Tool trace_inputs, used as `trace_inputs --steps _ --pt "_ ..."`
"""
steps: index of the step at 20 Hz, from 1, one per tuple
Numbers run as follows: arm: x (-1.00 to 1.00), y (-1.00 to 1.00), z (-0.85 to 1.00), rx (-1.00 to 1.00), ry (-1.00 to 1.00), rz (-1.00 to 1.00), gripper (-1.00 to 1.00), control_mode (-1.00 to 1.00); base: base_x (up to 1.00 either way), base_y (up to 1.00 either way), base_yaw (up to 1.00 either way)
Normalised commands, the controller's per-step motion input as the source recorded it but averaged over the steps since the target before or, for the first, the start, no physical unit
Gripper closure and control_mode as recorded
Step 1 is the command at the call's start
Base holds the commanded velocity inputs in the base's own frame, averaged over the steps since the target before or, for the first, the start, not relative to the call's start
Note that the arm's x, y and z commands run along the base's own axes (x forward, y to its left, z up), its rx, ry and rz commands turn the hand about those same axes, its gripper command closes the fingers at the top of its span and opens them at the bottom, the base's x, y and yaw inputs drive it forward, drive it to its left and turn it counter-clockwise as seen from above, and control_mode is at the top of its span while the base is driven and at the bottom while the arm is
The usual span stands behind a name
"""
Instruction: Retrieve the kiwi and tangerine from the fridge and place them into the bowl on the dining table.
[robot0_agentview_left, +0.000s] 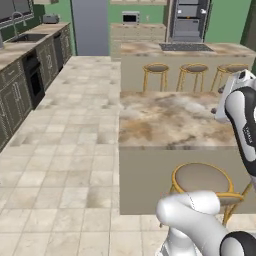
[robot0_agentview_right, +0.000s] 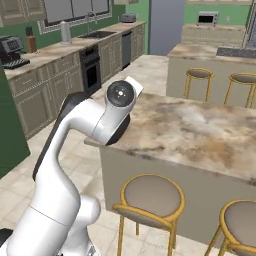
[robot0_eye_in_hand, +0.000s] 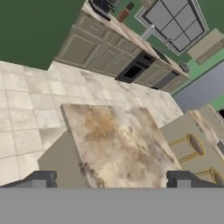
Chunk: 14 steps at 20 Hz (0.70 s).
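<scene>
The hand view showed the pincer (robot0_eye_in_hand: 111, 179) wide, empty, above the brown-beige marbled bench (robot0_eye_in_hand: 118, 144); base views cut off its far end.

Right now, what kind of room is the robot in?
A rendered home kitchen, by the look of it: a marbled dining table with round stools, a cabinet run with a sink and built-in oven, and a slate-grey fridge.

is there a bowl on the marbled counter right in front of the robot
No, the brown-beige marbled counter top in the left base view shows bare stone with nothing standing on it.
</scene>
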Motion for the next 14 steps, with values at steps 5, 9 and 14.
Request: trace_inputs --steps 5,9,14 --pt "0.0 0.0 0.0 0.0 0.0 0.0 -1.0 1.0 0.5 1.0 0.0" --pt "0.0 0.0 0.0 0.0 0.0 0.0 -1.0 1.0 0.73 1.0 0.0" --pt "0.0 0.0 0.0 0.0 0.0 0.0 -1.0 1.0 0.85 1.0 0.0"
